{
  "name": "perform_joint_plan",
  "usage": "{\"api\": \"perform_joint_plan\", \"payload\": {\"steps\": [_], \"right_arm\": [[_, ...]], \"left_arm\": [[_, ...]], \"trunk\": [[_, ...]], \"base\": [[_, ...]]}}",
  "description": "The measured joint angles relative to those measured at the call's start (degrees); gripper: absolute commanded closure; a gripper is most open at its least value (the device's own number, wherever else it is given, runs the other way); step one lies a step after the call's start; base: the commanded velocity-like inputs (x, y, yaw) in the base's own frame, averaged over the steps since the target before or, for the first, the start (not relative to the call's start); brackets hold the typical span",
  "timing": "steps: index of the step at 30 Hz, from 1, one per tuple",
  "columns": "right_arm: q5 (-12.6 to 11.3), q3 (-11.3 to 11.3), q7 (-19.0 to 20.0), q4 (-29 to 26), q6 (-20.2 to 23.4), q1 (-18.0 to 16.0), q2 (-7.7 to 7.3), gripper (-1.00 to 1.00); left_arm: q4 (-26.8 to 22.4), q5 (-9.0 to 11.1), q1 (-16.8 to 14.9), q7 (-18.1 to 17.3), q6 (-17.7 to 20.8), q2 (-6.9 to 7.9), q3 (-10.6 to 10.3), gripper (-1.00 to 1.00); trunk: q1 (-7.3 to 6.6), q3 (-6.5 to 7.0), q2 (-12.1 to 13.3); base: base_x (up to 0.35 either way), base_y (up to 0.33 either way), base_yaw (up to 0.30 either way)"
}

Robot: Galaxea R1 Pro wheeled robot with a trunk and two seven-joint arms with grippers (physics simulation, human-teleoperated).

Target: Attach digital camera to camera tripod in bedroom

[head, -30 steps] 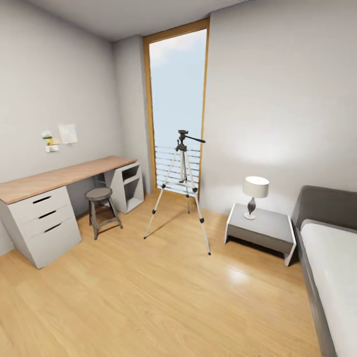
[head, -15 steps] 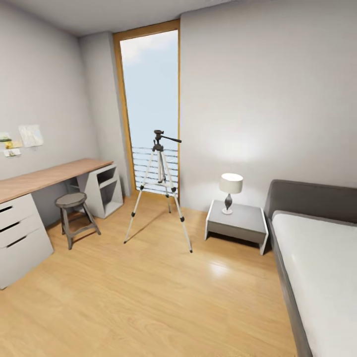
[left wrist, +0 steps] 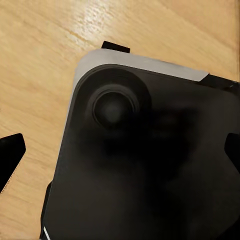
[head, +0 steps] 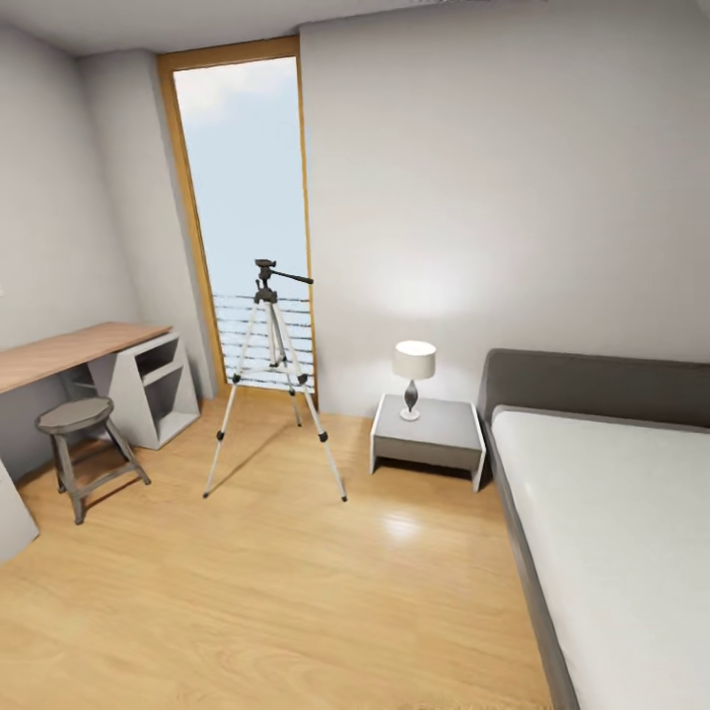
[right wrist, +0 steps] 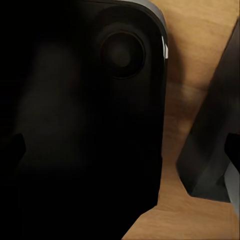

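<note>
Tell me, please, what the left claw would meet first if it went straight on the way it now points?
Most likely the dark, rounded body directly ahead of the left claw, probably the robot's own base, with the wood floor beyond; depth is unclear.

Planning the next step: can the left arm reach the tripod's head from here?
Probably not yet. The camera tripod stands across open wood floor by the window, and nothing blocks the way to it; the left gripper looks down at the robot's base.

Floor glossy light wood; camera tripod legs silver metal (joints matt black).
</note>
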Motion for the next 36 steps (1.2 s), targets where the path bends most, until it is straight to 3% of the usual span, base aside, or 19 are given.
{"api": "perform_joint_plan", "payload": {"steps": [36], "right_arm": [[0.37, 0.23, 0.03, 0.00, -0.04, 0.00, 0.16, -1.00]], "left_arm": [[-0.09, 0.00, 0.00, -0.01, 0.00, 0.00, 0.07, -1.00]], "trunk": [[0.00, 0.00, 0.00]], "base": [[0.000, 0.000, -0.295]]}}
